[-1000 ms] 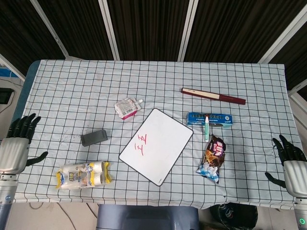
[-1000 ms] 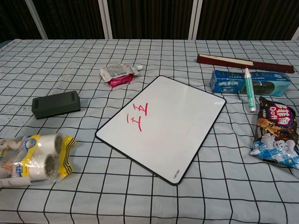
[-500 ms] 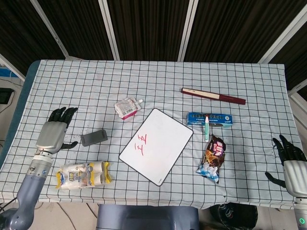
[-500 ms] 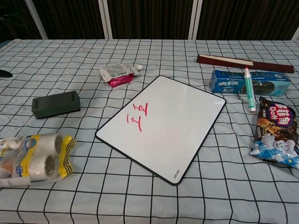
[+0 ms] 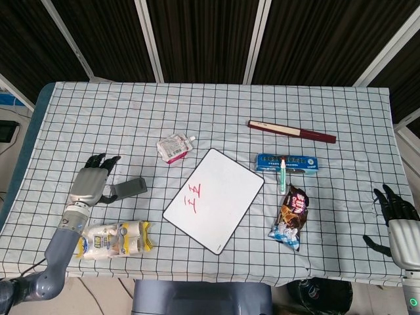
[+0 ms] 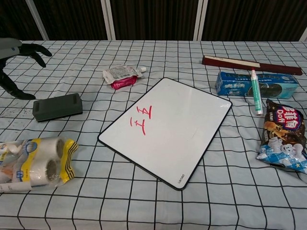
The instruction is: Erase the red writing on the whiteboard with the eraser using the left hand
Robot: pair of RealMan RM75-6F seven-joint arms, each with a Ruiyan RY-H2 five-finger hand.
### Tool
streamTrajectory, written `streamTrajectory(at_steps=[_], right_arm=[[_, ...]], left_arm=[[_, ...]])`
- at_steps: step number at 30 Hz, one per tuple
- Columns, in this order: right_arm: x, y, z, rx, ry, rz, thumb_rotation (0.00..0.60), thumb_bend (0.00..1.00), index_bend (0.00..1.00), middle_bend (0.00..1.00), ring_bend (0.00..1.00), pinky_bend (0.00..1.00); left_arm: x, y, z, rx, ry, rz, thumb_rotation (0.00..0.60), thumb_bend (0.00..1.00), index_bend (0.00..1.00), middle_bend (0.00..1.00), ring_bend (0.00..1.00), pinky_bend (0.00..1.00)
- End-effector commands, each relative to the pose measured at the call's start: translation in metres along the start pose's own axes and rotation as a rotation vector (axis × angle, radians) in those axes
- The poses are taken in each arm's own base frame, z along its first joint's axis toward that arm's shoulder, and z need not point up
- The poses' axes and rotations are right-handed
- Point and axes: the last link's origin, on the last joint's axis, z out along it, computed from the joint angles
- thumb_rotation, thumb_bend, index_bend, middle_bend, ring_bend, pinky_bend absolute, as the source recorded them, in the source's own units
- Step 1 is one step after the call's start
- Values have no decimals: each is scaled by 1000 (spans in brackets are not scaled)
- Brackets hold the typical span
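Note:
A white whiteboard (image 5: 223, 190) (image 6: 177, 129) with a black rim lies tilted at the table's middle, with red writing (image 5: 195, 196) (image 6: 141, 119) near its left side. The dark grey eraser (image 5: 129, 188) (image 6: 57, 106) lies flat on the cloth to the left of the board. My left hand (image 5: 90, 182) (image 6: 14, 57) hovers just left of the eraser, fingers spread and holding nothing. My right hand (image 5: 398, 222) stays at the table's right front edge, fingers apart and empty; the chest view does not show it.
A pack of tape rolls (image 5: 113, 239) (image 6: 33, 160) lies in front of the eraser. A crumpled pouch (image 5: 174, 147) sits behind the board. To the right lie a blue box (image 5: 287, 163) with a marker (image 5: 283, 174), a snack bag (image 5: 291, 217) and a dark red bar (image 5: 291, 132).
My left hand has moved from the table's left edge rightward to just beside the eraser and now shows in the chest view. The right hand, board and eraser have not moved.

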Motion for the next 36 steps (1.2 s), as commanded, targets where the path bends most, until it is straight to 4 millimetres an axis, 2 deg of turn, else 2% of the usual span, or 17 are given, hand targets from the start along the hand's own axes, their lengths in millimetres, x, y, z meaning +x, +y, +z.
streamTrajectory(at_steps=[1, 10, 25, 36], right_arm=[[0, 0, 0, -1, 0, 0, 600, 71, 4, 15, 134, 187], [1, 1, 1, -2, 2, 0, 600, 70, 4, 15, 134, 187], [2, 2, 1, -5, 4, 1, 600, 71, 4, 16, 134, 187], [2, 2, 1, -5, 4, 3, 600, 71, 4, 15, 135, 187]], left_arm=[[-11, 3, 8, -7, -11, 13, 600, 171, 142, 222, 0, 76], [-26, 13, 12, -32, -5, 54, 600, 172, 229, 279, 0, 75], [-44, 17, 21, -29, -25, 112, 600, 191, 273, 281, 0, 75], [-50, 16, 24, -28, -29, 114, 600, 202, 319, 311, 0, 75]])
